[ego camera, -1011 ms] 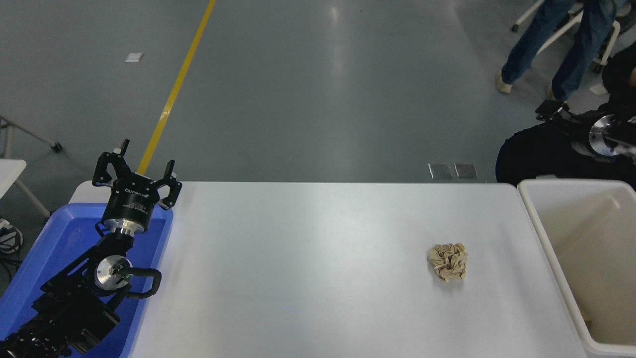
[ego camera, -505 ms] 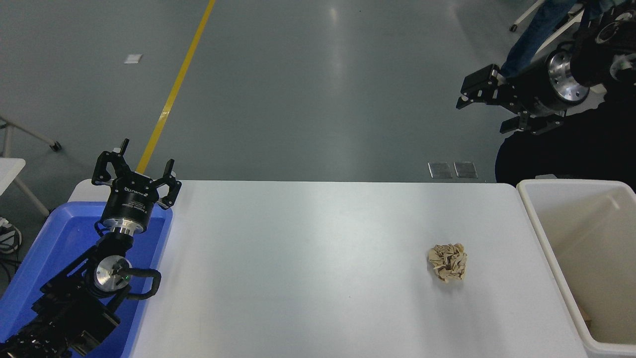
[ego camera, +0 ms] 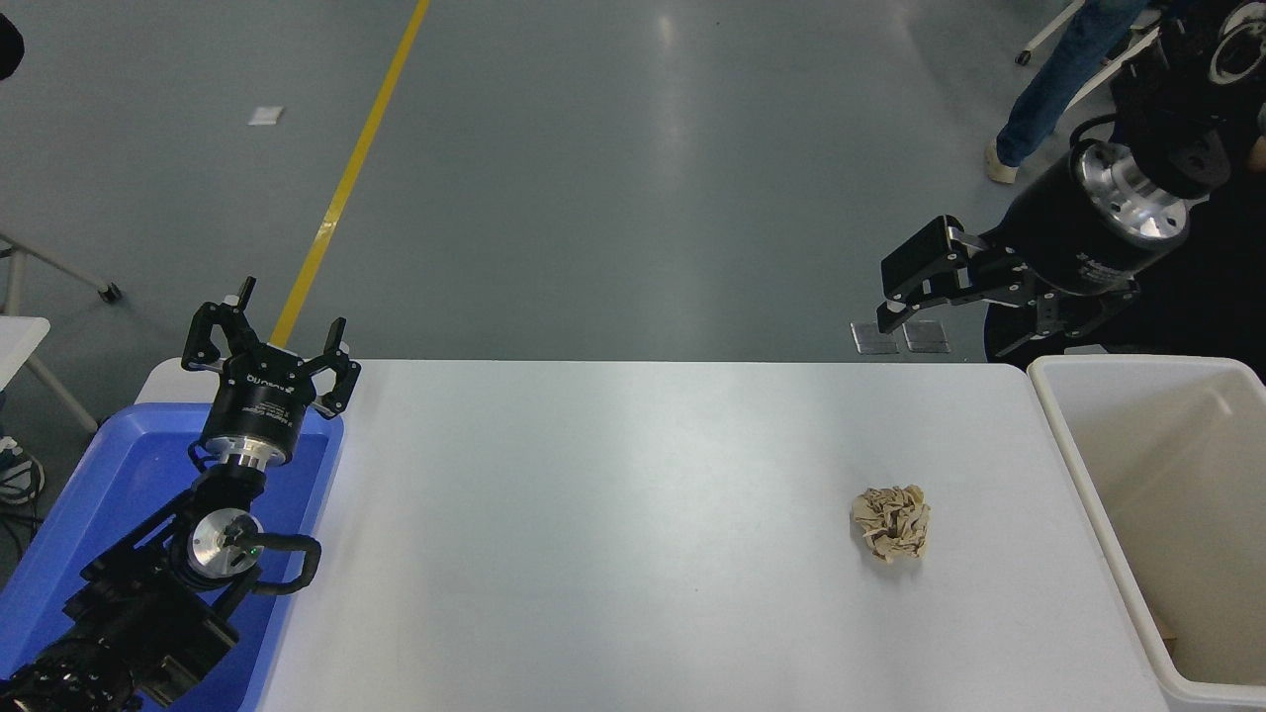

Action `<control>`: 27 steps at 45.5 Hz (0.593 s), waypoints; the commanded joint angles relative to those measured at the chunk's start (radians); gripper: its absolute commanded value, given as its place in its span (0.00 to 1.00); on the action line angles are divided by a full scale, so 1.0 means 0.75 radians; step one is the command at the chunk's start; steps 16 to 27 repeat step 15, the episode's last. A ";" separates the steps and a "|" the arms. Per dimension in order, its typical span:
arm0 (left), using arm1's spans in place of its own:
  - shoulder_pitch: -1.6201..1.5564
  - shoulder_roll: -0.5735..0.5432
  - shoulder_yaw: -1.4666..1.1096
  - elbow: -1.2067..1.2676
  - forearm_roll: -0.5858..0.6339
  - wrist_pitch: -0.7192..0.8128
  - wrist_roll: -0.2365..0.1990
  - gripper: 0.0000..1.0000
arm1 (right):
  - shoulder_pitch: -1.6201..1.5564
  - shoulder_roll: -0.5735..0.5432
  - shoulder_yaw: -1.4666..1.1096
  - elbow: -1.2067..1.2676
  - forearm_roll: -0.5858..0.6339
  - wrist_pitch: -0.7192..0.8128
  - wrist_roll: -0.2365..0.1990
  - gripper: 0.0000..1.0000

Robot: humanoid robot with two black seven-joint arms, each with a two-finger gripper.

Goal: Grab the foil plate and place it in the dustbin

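No foil plate shows anywhere on the table (ego camera: 613, 554) or in the visible part of the dustbin (ego camera: 1063, 425) — no drop is seen, and the right end effector (ego camera: 949, 302), open and empty beyond the far right corner, is still coming in toward the table.

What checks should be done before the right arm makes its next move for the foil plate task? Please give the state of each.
1. Shiny foil plate in view: not ok; none is seen on the white table.
2. Black right gripper open and empty: ok; it hangs above the table's far right corner.
3. Large cream-white plastic dustbin within view: ok, at the table's right end; its inside is only partly seen.
4. Small tan crumpled paper ball: ok, apart from the gripper; not the target.
5. Black left gripper parked: ok, open over the blue plastic tray.
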 commanded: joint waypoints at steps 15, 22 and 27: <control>-0.002 0.000 0.000 0.000 0.000 0.000 -0.002 0.98 | 0.040 0.006 -0.005 0.059 -0.008 0.008 -0.016 1.00; -0.002 0.000 0.000 0.000 0.000 0.000 -0.002 0.98 | 0.040 0.006 -0.005 0.059 -0.008 0.008 -0.016 1.00; -0.002 0.000 0.000 0.000 0.000 0.000 -0.002 0.98 | 0.040 0.006 -0.005 0.059 -0.008 0.008 -0.016 1.00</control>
